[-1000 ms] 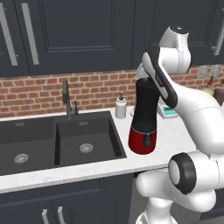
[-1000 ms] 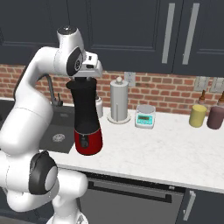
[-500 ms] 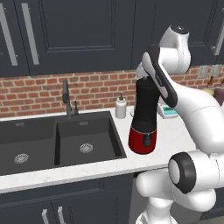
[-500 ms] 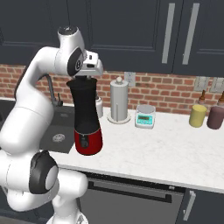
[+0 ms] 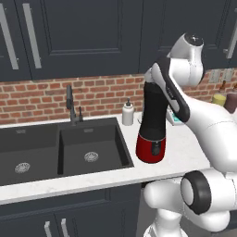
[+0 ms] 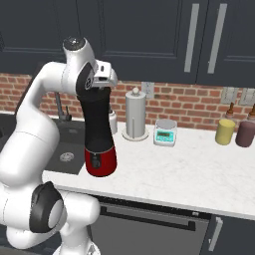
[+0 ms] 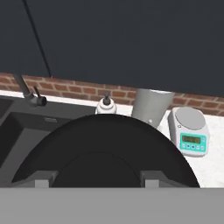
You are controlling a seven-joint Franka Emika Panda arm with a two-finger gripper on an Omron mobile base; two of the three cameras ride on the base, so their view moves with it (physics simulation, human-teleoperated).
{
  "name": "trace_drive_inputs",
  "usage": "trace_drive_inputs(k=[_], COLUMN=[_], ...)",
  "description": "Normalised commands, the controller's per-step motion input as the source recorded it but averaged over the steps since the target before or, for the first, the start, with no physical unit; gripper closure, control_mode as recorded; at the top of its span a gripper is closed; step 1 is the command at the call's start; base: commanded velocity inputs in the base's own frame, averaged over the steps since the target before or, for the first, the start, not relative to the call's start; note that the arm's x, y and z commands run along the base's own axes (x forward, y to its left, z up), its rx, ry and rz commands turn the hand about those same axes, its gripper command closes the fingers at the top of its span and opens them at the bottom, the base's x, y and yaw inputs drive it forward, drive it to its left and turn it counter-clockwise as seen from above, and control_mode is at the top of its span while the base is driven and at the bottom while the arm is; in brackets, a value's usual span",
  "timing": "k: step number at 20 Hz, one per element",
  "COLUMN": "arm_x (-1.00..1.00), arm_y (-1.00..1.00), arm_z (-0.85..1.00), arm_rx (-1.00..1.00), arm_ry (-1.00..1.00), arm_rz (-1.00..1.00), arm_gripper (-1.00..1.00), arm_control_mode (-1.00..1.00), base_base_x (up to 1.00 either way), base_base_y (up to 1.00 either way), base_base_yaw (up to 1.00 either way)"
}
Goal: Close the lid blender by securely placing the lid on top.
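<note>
Blender stands on counter beside sink. Lid held at jar top, clamped between gripper fingers. Placement judged nearly done; release and withdrawal left.

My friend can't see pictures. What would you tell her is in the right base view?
A white robot arm reaches over the top of a tall black blender with a shiny red base, standing on a pale kitchen counter. Behind it are a paper towel roll, a small kitchen scale, and a yellow cylinder beside a maroon one, against a brick wall.
</note>
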Motion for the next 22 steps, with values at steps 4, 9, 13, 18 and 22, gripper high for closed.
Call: trace_drive_inputs(k=[4,9,13,18,22], arm_x=[0.03,0.05,0.00,0.00,0.00], arm_y=[0.00,0.00,0.00,0.00,0.00], arm_z=[-0.03,-0.03,-0.02,-0.03,0.00], arm_rx=[-0.02,0.00,0.00,0.00,0.00], arm_ry=[-0.18,-0.12,-0.05,-0.01,0.00], arm_rz=[0.00,0.00,0.00,0.00,0.00], arm_gripper=[1.00,1.00,1.00,-1.00,-1.00], arm_control_mode=[-1.00,-1.00,-1.00,-1.00,-1.00], base_base_x=[0.00,0.00,0.00,0.00,0.00], base_base_y=[0.00,0.00,0.00,0.00,0.00], base_base_yaw=[0.00,0.00,0.00,0.00,0.00])
